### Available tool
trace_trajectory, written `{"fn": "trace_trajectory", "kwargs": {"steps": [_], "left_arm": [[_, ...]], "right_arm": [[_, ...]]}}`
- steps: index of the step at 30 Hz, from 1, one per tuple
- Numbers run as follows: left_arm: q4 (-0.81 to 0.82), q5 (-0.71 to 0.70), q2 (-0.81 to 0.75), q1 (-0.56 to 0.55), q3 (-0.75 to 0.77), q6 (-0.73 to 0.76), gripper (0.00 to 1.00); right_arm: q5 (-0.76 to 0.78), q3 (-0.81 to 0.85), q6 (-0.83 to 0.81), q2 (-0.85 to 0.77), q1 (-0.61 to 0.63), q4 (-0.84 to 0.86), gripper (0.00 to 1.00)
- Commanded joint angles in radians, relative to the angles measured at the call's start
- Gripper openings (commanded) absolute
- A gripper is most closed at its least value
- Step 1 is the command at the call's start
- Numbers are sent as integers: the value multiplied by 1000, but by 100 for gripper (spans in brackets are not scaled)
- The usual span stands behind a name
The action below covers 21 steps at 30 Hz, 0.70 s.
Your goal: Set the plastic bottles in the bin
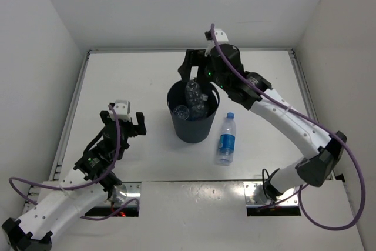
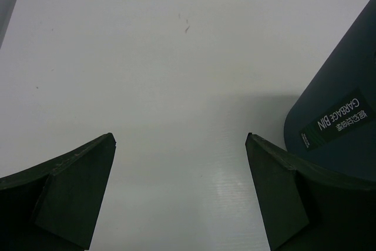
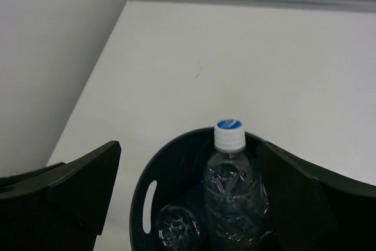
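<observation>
Dark round bin (image 1: pixel 194 129) upright, clear bottles (image 1: pixel 194 94) inside — blue-labelled bottle (image 1: pixel 226 140) flat just beside

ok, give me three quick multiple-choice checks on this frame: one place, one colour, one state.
1. Where is the one bottle outside the bin?
A) standing at the far-left corner
B) lying on the table on the bin's right-arm side
C) propped across the bin's rim

2. Its label colour?
A) red
B) blue
C) green

3. The right gripper?
A) shut on a bottle
B) open, resting on the table
C) open above the bin

Answers:
1 B: it lies flat beside the bin, on the right arm's side.
2 B: a blue band wraps its middle.
3 C: its jaws are spread wide over the bin, gripping nothing.
</observation>
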Motion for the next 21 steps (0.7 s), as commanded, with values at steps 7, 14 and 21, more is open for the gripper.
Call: {"fn": "trace_trajectory", "kwargs": {"steps": [7, 14, 21], "left_arm": [[37, -13, -1, -10, -14, 8, 100], [37, -13, -1, -10, -14, 8, 100], [37, -13, -1, -10, -14, 8, 100]], "right_arm": [[258, -180, -14, -293, -113, 376, 100], [331, -184, 232, -291, -286, -28, 100], [-101, -498, 418, -312, -587, -184, 100]]}}
